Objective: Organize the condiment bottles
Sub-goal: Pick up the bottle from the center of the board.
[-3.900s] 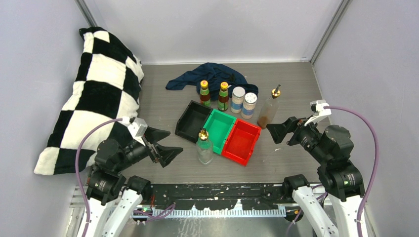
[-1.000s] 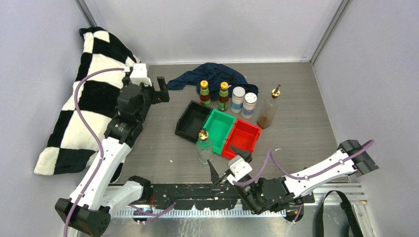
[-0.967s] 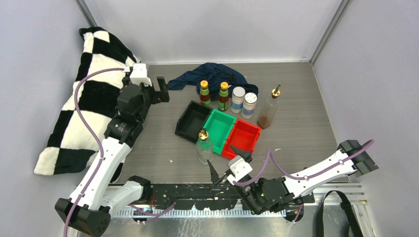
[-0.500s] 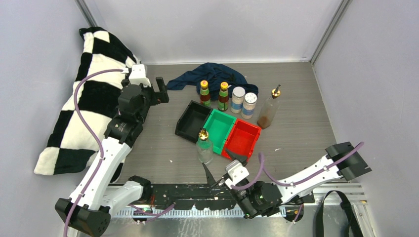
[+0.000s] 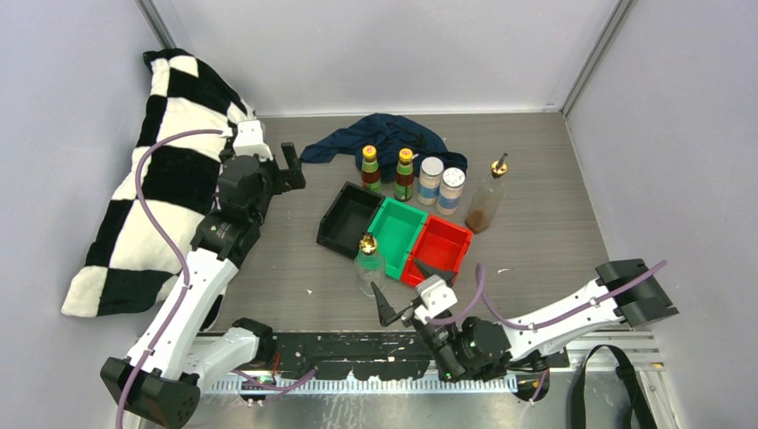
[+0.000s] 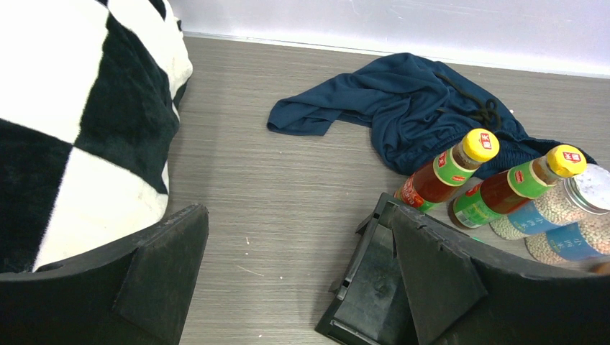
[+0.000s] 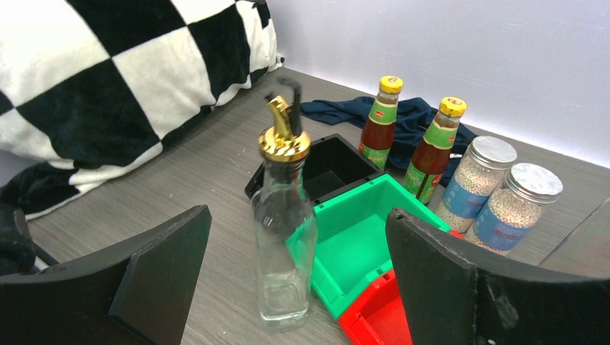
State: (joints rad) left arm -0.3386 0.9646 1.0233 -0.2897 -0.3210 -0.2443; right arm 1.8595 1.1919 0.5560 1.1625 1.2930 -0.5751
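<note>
From above, the clear glass bottle [image 5: 368,266] stands on the tabletop [image 5: 545,214] just beside the green bin [image 5: 398,234], with the right gripper [image 5: 402,288] near it. The left gripper [image 5: 290,168] is near the checkered pillow [image 5: 170,170].

In the left wrist view, the jaws are spread over bare tabletop.

In the right wrist view, the jaws are spread, and the bottle stands upright between them, touching neither.

Six condiment bottles [image 5: 369,170], three bins [image 5: 396,234], one pillow [image 5: 170,179], one cloth [image 5: 384,134].
</note>
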